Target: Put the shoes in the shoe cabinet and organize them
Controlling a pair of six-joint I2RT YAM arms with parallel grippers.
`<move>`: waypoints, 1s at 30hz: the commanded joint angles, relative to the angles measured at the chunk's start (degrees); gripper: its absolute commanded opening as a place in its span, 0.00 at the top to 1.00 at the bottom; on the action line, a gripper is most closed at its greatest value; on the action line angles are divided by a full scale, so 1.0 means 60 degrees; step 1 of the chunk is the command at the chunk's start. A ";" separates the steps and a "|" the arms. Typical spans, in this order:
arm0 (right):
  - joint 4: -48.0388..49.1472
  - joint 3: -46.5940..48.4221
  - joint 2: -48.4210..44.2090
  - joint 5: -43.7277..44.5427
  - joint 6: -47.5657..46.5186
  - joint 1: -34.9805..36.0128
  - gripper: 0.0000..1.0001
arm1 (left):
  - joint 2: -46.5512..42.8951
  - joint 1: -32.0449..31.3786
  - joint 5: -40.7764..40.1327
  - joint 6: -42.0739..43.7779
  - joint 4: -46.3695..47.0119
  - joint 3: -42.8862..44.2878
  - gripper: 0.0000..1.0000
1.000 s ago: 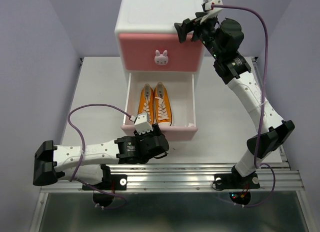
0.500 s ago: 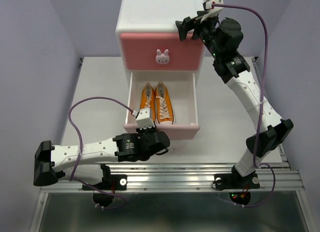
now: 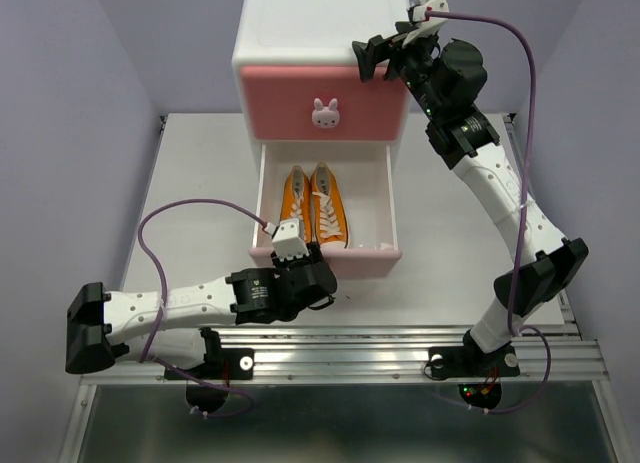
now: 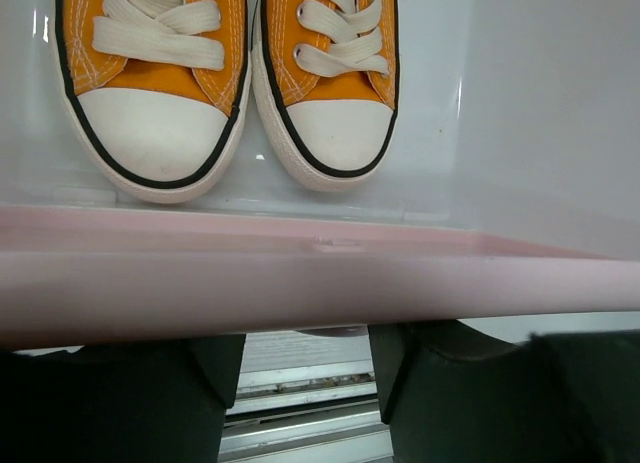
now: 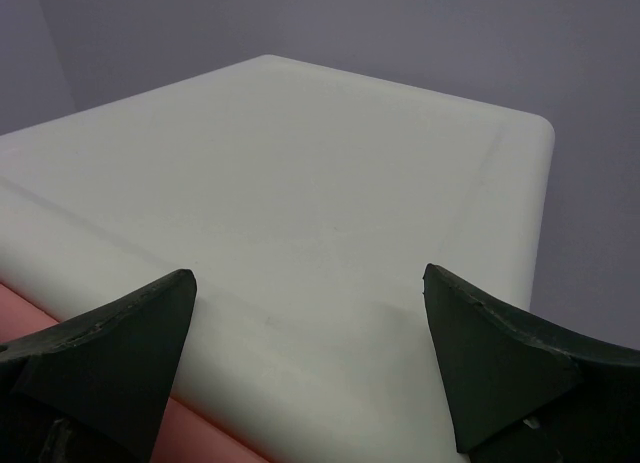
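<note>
The orange pair [image 4: 150,83] sits toes-forward in the open lower drawer [image 3: 375,198] of the shoe cabinet [image 3: 320,33]. My left jaws are partly open and empty at its pale front. My right jaws gape empty over the top. An off-centre shove could skid the cabinet across the counter [image 3: 200,183].

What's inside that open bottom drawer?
Two orange sneakers, side by side, toes toward the pink front. Anything farther back, beneath the upper drawer, is hidden.
</note>
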 commanded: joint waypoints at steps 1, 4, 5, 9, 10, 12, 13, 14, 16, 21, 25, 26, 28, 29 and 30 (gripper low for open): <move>-0.3265 -0.0901 0.0929 0.0125 0.0414 0.0015 0.00 | 0.0179 0.0639 -0.1267 0.0154 0.0949 0.0001 0.36; -0.3265 -0.0944 0.0929 0.0096 0.0502 0.0015 0.00 | 0.0325 0.0639 -0.1384 0.0213 0.0333 0.0411 0.29; -0.3279 -0.0974 0.0944 0.0067 0.0516 0.0015 0.00 | 0.0355 0.0639 -0.1370 0.0286 0.0303 0.0426 0.27; -0.3250 -0.0945 0.1031 0.0009 0.0575 0.0015 0.00 | 0.0355 0.0653 -0.0889 0.0827 0.1381 0.0003 0.25; -0.3264 -0.0945 0.1061 0.0008 0.0575 0.0015 0.00 | 0.0355 0.0668 -0.0785 0.1089 0.1647 -0.0100 0.25; -0.3264 -0.0974 0.1075 -0.0006 0.0546 0.0015 0.00 | 0.0398 0.0785 -0.0304 0.1529 0.2639 -0.0436 0.18; -0.3265 -0.1003 0.1061 -0.0006 0.0546 0.0015 0.00 | 0.0442 0.0858 -0.0185 0.1749 0.2878 -0.0525 0.17; -0.3250 -0.1047 0.1046 -0.0006 0.0546 0.0015 0.00 | 0.0472 0.0916 -0.0038 0.1867 0.3055 -0.0598 0.17; -0.3235 -0.1164 0.1032 -0.0006 0.0546 0.0015 0.00 | 0.0530 0.1165 0.0385 0.2102 0.3610 -0.0745 0.16; -0.3221 -0.1238 0.1017 0.0037 0.0487 0.0015 0.00 | 0.0749 0.1254 0.0432 0.2293 0.3804 -0.0761 0.22; -0.3206 -0.1208 0.1017 0.0125 0.0312 0.0015 0.00 | 0.1452 0.1371 0.0110 0.2147 0.2780 -0.0424 0.33; -0.3206 -0.1208 0.1017 0.0125 0.0297 0.0015 0.00 | 0.1555 0.1371 0.0124 0.2132 0.2619 -0.0380 0.34; -0.3177 -0.1281 0.0973 0.0125 0.0268 0.0015 0.00 | 0.1716 0.1371 0.0241 0.2045 0.2428 -0.0336 0.36; -0.3162 -0.1325 0.0959 0.0125 0.0282 0.0015 0.00 | 0.1746 0.1371 0.0241 0.1928 0.2369 -0.0336 0.38; -0.3133 -0.1398 0.0929 0.0125 0.0282 0.0015 0.00 | 0.1688 0.1371 0.0227 0.1826 0.2324 -0.0365 0.47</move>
